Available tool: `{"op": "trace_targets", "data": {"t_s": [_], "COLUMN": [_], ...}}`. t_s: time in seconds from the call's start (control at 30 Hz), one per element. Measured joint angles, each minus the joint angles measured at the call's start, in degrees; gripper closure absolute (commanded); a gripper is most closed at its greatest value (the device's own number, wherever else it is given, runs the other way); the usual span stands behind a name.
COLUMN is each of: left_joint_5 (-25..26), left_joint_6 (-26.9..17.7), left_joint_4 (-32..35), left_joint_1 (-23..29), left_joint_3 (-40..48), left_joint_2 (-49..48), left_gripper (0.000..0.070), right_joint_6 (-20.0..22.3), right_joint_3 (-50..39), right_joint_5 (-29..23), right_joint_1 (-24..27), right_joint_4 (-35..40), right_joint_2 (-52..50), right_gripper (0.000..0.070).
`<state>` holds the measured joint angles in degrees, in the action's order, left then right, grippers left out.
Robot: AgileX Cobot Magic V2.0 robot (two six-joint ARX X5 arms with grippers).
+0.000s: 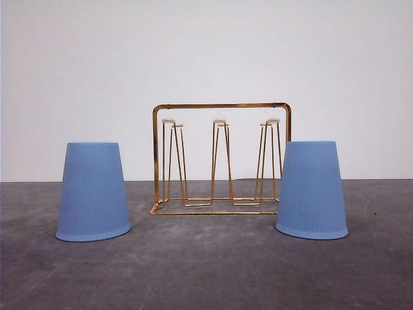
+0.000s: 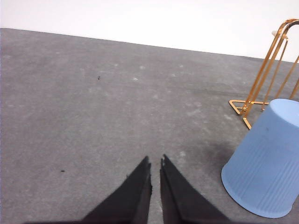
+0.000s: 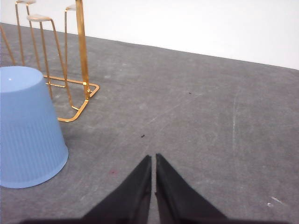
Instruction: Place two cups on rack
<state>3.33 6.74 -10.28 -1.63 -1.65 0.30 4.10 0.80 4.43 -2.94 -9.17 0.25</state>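
I see two blue cups and one gold rack. Both cups stand upside down on the gray table [image 1: 206, 271], wide end down. The left cup [image 1: 93, 192] is at about 9 o'clock from the rack [image 1: 221, 158]. The right cup [image 1: 312, 190] is at about 3 o'clock from it. The right cup hides a bit of the rack's right end, but I cannot tell if they touch. The left cup stands a little apart from the rack.

The rack has one tall frame and three pairs of thin prongs with pale tips. Nothing hangs on them. Neither cup is on the rack yet.

My left claw [image 2: 155, 164] hangs over bare table. Its two black fingers are almost together, with only a thin slit between them, and they hold nothing. The left cup sits at about 3 o'clock from it in my left wrist view.

My right claw [image 3: 153, 159] is the same, two fingers nearly together and holding nothing. The right cup sits at about 9 o'clock from it in my right wrist view.

A white wall [image 1: 206, 51] is behind it all.
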Motion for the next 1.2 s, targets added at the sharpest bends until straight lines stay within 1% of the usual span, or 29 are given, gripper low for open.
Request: {"op": "trace_targets", "data": {"t_s": [0.4, 0.5, 0.6, 0.7, 0.77, 0.87, 0.97, 1.07, 1.2], "left_joint_5": [0.0, 0.0, 0.02, 0.02, 0.0, 0.0, 0.8, 4.3, 8.87], "left_joint_6": [0.0, 0.03, 1.11, 4.63, 7.69, 10.95, 12.55, 13.03, 12.41], "left_joint_4": [0.0, 0.0, 0.0, -0.19, -1.45, -2.16, -3.29, -6.19, -11.75], "left_joint_1": [0.0, 0.0, 0.0, 0.0, 0.0, 0.0, 0.0, 0.0, -0.01], "left_joint_3": [0.0, 0.0, 0.0, -0.11, -1.04, -5.01, -11.64, -19.3, -30.06], "left_joint_2": [0.0, 0.0, 0.0, 0.0, 0.2, 1.86, 5.46, 12.1, 23.63], "left_gripper": [0.0684, 0.0684, 0.0687, 0.0687, 0.0687, 0.0687, 0.0687, 0.0687, 0.0686], "right_joint_6": [-0.01, -0.69, -3.18, -7.12, -10.48, -15.23, -18.15, -19.24, -18.71], "right_joint_3": [0.0, 0.0, 0.0, 0.08, 0.87, 4.99, 11.91, 19.59, 29.62], "right_joint_5": [0.01, 0.11, 0.04, 0.02, 0.07, 0.15, 0.64, 2.44, 5.75], "right_joint_1": [-0.02, -0.02, -0.02, -0.02, -0.02, -0.11, -0.13, -0.11, -0.13], "right_joint_4": [0.0, 0.0, 0.3, 0.4, -0.08, -0.85, -2.7, -6.4, -11.48], "right_joint_2": [0.0, 0.0, 0.0, 0.0, 0.1, 1.56, 5.13, 11.22, 21.19], "right_gripper": [0.0688, 0.0688, 0.0694, 0.0694, 0.0694, 0.0694, 0.0695, 0.0695, 0.0694]}}
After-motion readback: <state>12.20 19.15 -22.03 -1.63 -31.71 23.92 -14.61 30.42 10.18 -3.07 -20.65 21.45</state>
